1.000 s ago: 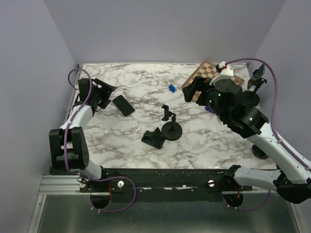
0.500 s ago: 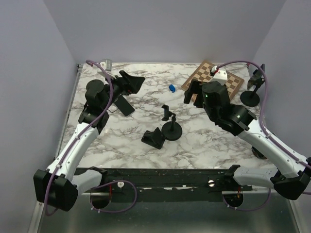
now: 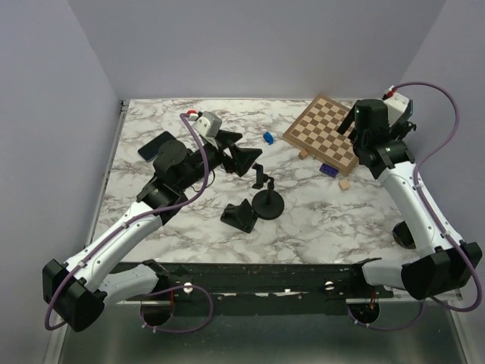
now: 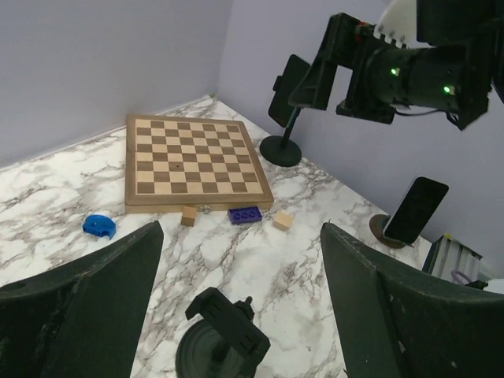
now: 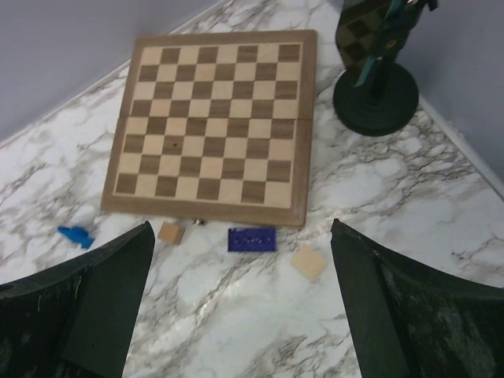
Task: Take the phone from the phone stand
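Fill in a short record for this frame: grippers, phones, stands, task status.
left gripper: open, empty, by the empty clamp stand
right gripper: open, empty, above the chessboard
clamped phone: upright in the round-base stand, beyond the chessboard
leaning phone: propped on a small stand at the right edge
flat phone: lying on the table, far left
task status: no phone gripped, removal not yet begun

Open gap btwn stand [image 3: 267,203] & chessboard [image 3: 330,133].
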Robot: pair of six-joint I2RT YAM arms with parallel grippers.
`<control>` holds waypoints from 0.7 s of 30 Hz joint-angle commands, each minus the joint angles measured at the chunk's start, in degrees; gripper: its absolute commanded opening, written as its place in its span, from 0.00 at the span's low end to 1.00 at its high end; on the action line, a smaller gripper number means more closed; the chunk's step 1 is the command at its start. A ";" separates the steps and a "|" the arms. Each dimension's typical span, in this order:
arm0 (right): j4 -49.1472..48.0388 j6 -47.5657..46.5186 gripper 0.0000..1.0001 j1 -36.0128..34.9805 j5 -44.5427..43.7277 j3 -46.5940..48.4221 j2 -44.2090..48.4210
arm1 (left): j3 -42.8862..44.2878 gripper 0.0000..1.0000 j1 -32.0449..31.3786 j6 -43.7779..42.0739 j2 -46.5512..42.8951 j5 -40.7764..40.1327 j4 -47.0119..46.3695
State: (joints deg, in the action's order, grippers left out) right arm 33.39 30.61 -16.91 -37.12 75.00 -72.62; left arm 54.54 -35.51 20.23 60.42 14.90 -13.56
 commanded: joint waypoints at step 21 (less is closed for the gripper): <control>-15.65 -5.99 1.00 30.26 13.47 8.74 -20.10 | 1.79 0.88 -1.02 3.85 1.33 2.91 1.97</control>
State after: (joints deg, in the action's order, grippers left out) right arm 25.08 27.35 12.99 -26.26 82.91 -90.39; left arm 54.65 -37.23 20.80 61.17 14.74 -11.00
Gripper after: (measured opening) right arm 0.998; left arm 0.882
